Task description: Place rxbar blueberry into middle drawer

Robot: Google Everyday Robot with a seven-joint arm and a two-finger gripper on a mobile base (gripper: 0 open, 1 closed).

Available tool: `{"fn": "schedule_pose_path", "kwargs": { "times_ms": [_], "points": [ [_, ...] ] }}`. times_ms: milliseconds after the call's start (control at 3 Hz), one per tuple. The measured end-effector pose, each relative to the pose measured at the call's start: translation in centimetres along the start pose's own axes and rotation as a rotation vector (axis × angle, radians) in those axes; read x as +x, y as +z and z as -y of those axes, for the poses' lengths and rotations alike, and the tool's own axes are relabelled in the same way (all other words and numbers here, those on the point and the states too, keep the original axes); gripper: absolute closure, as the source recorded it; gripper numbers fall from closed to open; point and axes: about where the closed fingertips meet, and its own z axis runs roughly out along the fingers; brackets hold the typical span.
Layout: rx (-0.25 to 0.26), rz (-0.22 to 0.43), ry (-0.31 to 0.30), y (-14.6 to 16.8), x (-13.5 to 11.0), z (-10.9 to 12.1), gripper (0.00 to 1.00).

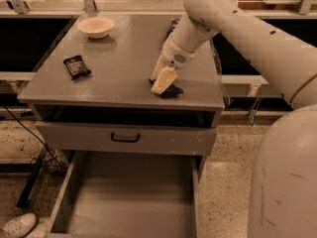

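The rxbar blueberry, a small dark navy bar, lies on the grey cabinet top near its front right. My gripper is lowered onto the bar's left end and covers part of it. Below the cabinet top, the middle drawer is pulled out wide, showing a bare grey floor and low side walls.
A black-wrapped bar lies at the cabinet top's left. A pale bowl stands at the back left. A blue item peeks out behind my arm. A shut drawer front with a black handle sits above the open drawer. A shoe lies on the floor.
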Motion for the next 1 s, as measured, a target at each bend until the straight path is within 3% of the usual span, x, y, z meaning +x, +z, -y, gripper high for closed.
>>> {"fn": "schedule_pose_path", "kwargs": {
  "times_ms": [1000],
  "points": [
    [0.104, 0.041, -0.049, -7.6, -0.9, -2.7, 1.0]
  ]
}}
